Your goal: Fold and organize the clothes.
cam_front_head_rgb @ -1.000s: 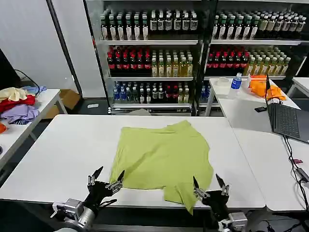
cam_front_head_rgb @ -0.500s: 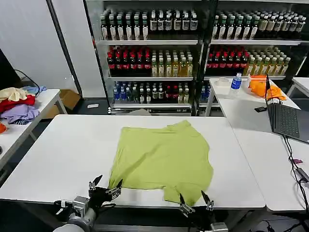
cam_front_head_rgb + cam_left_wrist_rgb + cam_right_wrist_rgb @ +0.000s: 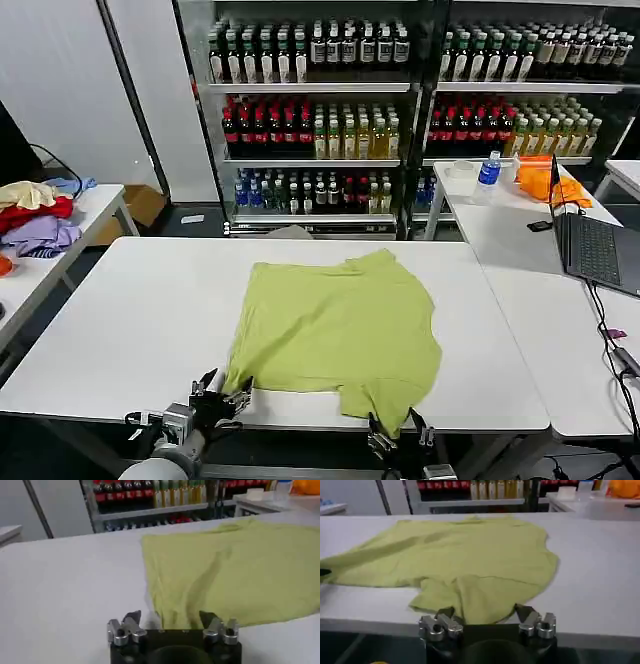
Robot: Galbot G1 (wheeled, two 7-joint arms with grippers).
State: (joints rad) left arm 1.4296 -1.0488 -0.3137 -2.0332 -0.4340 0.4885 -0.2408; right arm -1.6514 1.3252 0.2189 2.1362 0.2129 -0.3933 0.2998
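Side table (image 3: 75, 235): at the far left, apart from the main table; it carries a pile of garments (image 3: 35, 215) in cream, red and lavender.
Left gripper (image 3: 218, 392): at the table's near edge, toward the near-left corner, level with the tabletop. Its fingertips point at the shirt's near-left corner, just beside the hem; I cannot tell whether they touch it. In the left wrist view (image 3: 170, 621) both tips sit low over the white surface with the cloth's corner reaching in between them.
Table (image 3: 130, 320): white, rectangular, bare apart from the shirt.
T-shirt (image 3: 335, 325): lime yellow-green, lying spread and mostly flat at the table's middle, reaching toward the near edge. A sleeve or flap lies folded at its near-right corner and droops a little over the near edge. Soft creases run across it in both wrist views (image 3: 235, 575) (image 3: 470, 565).
Right gripper (image 3: 397, 433): below the table's near edge, right of centre, at the shirt's drooping corner. Its claw is closing, with that corner between the fingers. In the right wrist view (image 3: 487, 614) the tips flank the folded corner from the front.
Shelves (image 3: 400, 110): behind the table, rows of bottled drinks.
Right-hand table (image 3: 530, 270): abutting the main one, with a laptop (image 3: 590, 245); farther back, an orange cloth heap (image 3: 545, 180) and a water bottle (image 3: 488, 172).
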